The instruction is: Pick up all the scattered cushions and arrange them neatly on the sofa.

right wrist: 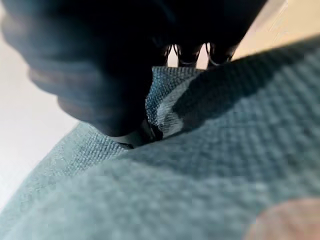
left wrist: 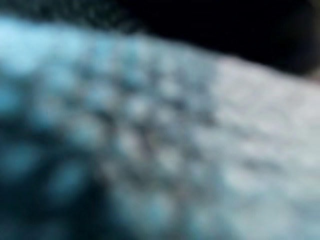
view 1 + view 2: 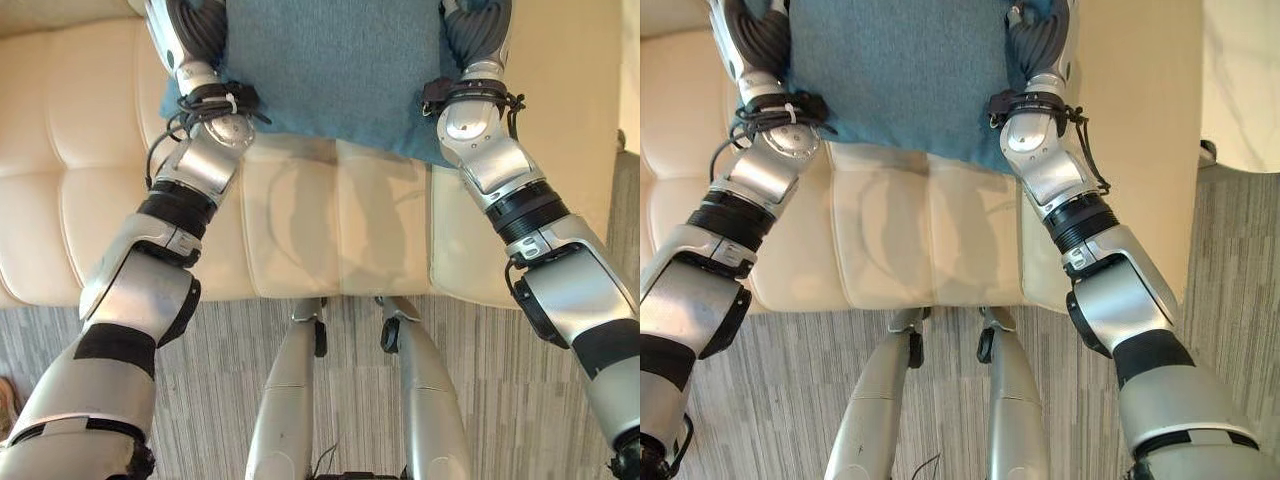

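A blue-green cushion is held up by both hands over the far part of the cream sofa seat. The right hand pinches a fold of its fabric at the right edge. The left hand sits at its left edge, finger state unreadable. Near the sofa is striped grey carpet.

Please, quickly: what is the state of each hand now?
Left hand: at the blue cushion, fingers hidden; cannot be told.
Right hand: shut on the blue cushion's edge.
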`<state>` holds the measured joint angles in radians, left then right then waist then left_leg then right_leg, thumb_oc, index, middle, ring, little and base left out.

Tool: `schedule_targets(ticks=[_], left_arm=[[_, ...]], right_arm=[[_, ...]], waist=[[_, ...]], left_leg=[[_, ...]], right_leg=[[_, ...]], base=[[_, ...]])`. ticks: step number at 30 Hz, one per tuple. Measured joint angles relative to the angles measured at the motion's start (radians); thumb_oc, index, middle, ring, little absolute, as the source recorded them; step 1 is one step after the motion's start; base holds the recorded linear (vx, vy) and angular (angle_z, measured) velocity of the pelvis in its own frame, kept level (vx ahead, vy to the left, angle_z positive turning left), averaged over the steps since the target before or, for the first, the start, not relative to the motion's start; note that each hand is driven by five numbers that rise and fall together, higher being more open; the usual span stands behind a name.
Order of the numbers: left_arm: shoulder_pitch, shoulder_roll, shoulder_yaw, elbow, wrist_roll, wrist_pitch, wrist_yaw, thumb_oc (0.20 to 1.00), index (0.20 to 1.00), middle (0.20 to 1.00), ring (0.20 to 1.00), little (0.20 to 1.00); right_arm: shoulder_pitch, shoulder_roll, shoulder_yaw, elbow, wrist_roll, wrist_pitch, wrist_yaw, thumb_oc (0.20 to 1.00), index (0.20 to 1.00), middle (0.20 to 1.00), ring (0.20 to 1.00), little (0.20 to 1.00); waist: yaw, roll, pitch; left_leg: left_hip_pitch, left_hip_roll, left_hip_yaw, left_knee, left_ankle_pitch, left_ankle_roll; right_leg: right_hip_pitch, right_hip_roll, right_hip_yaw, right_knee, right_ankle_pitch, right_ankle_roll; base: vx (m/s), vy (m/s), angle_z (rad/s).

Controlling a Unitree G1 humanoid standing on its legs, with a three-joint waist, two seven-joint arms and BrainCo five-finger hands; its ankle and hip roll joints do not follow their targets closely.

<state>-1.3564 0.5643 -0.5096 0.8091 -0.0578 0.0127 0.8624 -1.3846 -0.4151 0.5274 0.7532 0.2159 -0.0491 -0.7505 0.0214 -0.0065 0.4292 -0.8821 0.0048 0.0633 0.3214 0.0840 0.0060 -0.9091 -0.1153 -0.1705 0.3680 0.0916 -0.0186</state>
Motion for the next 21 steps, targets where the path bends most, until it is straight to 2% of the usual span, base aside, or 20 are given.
schedule_targets(ticks=[1, 2, 3, 4, 7, 11, 14, 21], left_arm=[[-0.009, 0.009, 0.003, 0.0, 0.0, 0.0, 0.003, 0.2, 0.2, 0.2, 0.2, 0.2], [-0.009, 0.008, 0.004, 0.0, 0.0, 0.0, 0.004, 0.2, 0.2, 0.2, 0.2, 0.2], [-0.005, 0.005, 0.006, 0.0, 0.001, 0.002, 0.006, 0.733, 0.733, 0.733, 0.733, 0.733], [0.011, 0.001, 0.018, 0.0, 0.001, 0.002, 0.011, 1.0, 1.0, 1.0, 1.0, 1.0], [0.019, -0.003, 0.022, 0.041, 0.0, 0.012, 0.01, 1.0, 1.0, 1.0, 1.0, 1.0], [0.019, -0.008, 0.02, 0.154, -0.011, 0.012, -0.027, 1.0, 1.0, 1.0, 1.0, 1.0], [0.019, -0.003, -0.001, 0.194, -0.016, 0.012, -0.053, 1.0, 1.0, 1.0, 1.0, 1.0], [0.015, 0.002, -0.01, 0.189, -0.038, 0.012, -0.059, 1.0, 1.0, 1.0, 1.0, 1.0]], right_arm=[[-0.013, -0.003, 0.015, 0.006, -0.004, 0.0, 0.0, 0.2, 0.2, 0.2, 0.2, 0.2], [-0.013, -0.001, 0.013, 0.008, -0.012, 0.0, -0.001, 0.432, 0.432, 0.432, 0.432, 0.432], [-0.011, 0.003, 0.014, 0.012, -0.026, 0.002, -0.001, 1.0, 1.0, 1.0, 1.0, 1.0], [-0.011, 0.015, 0.018, 0.038, -0.043, 0.009, 0.001, 1.0, 1.0, 1.0, 1.0, 1.0], [-0.021, 0.025, 0.07, 0.108, -0.068, 0.04, 0.058, 1.0, 1.0, 1.0, 1.0, 1.0], [-0.017, 0.023, 0.208, 0.234, -0.119, 0.095, 0.16, 1.0, 1.0, 1.0, 1.0, 1.0], [0.002, 0.024, 0.198, 0.244, -0.202, 0.099, 0.145, 1.0, 1.0, 1.0, 1.0, 1.0], [0.004, 0.029, 0.159, 0.242, -0.25, 0.098, 0.09, 1.0, 1.0, 1.0, 1.0, 1.0]], waist=[[0.004, -0.001, 0.001], [0.007, -0.001, 0.002], [0.013, -0.003, 0.005], [0.015, -0.007, 0.008], [0.025, -0.017, 0.013], [0.034, -0.041, 0.025], [0.035, -0.05, 0.03], [0.035, -0.051, 0.03]], left_leg=[[-0.024, -0.002, 0.0, 0.009, 0.0, 0.001], [-0.032, -0.005, -0.001, 0.015, 0.0, 0.001], [-0.04, -0.01, -0.003, 0.023, 0.0, 0.001], [-0.04, -0.01, -0.004, 0.027, -0.001, 0.001], [-0.04, -0.012, -0.005, 0.036, 0.0, 0.001], [-0.007, -0.011, -0.002, 0.042, -0.001, 0.003], [0.02, -0.011, -0.007, 0.043, -0.002, 0.004], [0.051, -0.012, -0.024, 0.041, -0.004, 0.006]], right_leg=[[-0.023, -0.004, 0.001, 0.01, 0.0, 0.0], [-0.034, -0.008, -0.001, 0.021, -0.003, -0.002], [-0.041, -0.013, -0.002, 0.032, -0.007, -0.005], [-0.041, -0.015, -0.002, 0.037, -0.008, -0.004], [-0.037, -0.016, -0.001, 0.039, -0.007, -0.005], [0.0, -0.015, -0.001, 0.037, -0.004, -0.004], [0.034, -0.014, -0.004, 0.028, -0.001, -0.002], [0.079, -0.014, -0.024, 0.011, 0.004, -0.002]], base=[[0.06, 0.059, 0.05], [0.05, 0.051, 0.09], [0.03, 0.058, 0.1], [0.01, 0.032, 0.09], [-0.01, 0.022, 0.02], [0.0, 0.0, 0.0], [-0.01, -0.003, 0.0], [0.0, -0.009, 0.03]])
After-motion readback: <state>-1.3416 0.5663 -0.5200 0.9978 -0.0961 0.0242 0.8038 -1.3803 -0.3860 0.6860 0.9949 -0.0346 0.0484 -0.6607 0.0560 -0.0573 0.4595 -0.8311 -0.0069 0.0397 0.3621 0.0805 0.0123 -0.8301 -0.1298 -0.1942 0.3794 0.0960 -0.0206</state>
